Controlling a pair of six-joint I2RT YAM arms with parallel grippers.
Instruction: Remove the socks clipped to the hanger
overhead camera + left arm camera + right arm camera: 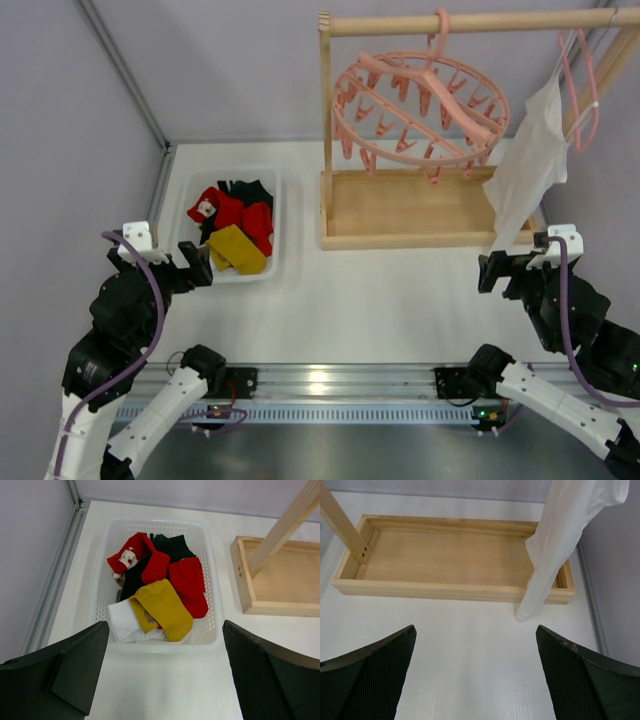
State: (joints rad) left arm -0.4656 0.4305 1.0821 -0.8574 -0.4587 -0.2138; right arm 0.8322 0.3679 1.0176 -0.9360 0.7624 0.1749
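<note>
the hanger (420, 110) hangs at upper right, its hook up over the wooden rod (480, 20) — ring tilted, long axis running left to right. the socks (160, 600) lie heaped in the white basket (212, 580), centre-left on the bench (400, 300). left gripper (165, 680) and right gripper (475, 675) — both spread apart, empty.

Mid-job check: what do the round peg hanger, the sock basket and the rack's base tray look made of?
The round peg hanger looks like moulded pink plastic, smooth and uniform in colour. The sock basket seems white plastic, with lattice-perforated walls. The base tray is pale wood with visible grain, likely unvarnished.
</note>
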